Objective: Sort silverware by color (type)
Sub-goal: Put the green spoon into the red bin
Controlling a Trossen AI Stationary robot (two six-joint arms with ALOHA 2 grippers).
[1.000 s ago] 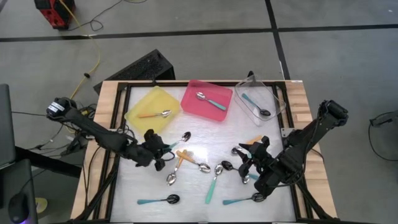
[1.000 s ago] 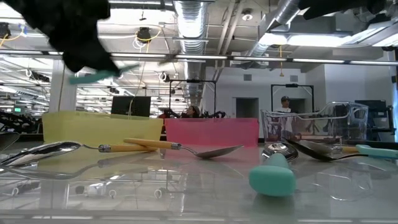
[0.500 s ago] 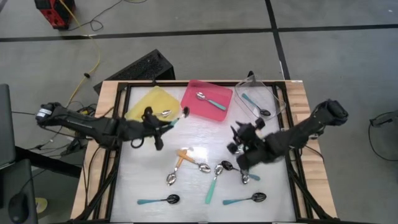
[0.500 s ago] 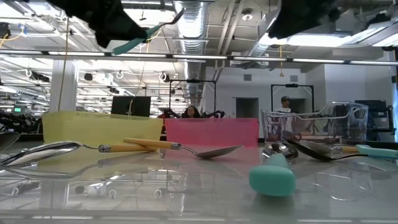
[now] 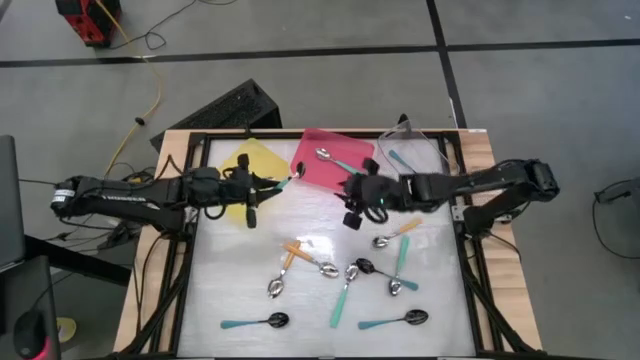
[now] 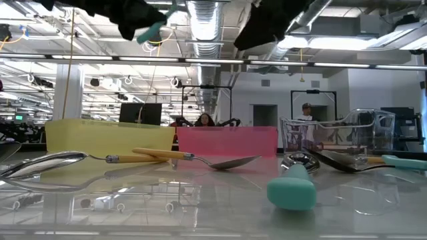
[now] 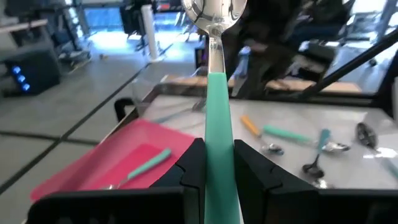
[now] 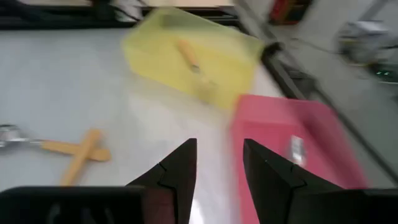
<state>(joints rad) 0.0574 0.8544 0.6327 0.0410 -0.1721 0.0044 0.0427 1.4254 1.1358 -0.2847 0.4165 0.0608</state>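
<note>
A teal spoon [image 7: 217, 106] rides pinched in the left gripper [image 5: 262, 187] above the gap between the yellow tray [image 5: 228, 168] and the pink tray [image 5: 330, 148], apparently bound for the pink one, where another teal spoon [image 5: 338, 161] lies, while the right gripper [image 5: 360, 199] hovers nearby, parted and empty.

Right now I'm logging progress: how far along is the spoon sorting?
Done: one spoon lies in each tray: yellow tray, pink tray, clear tray. In hand: the left gripper holds a teal-handled spoon near the pink tray; the right gripper is empty. Left: roughly eight spoons on the table.
</note>
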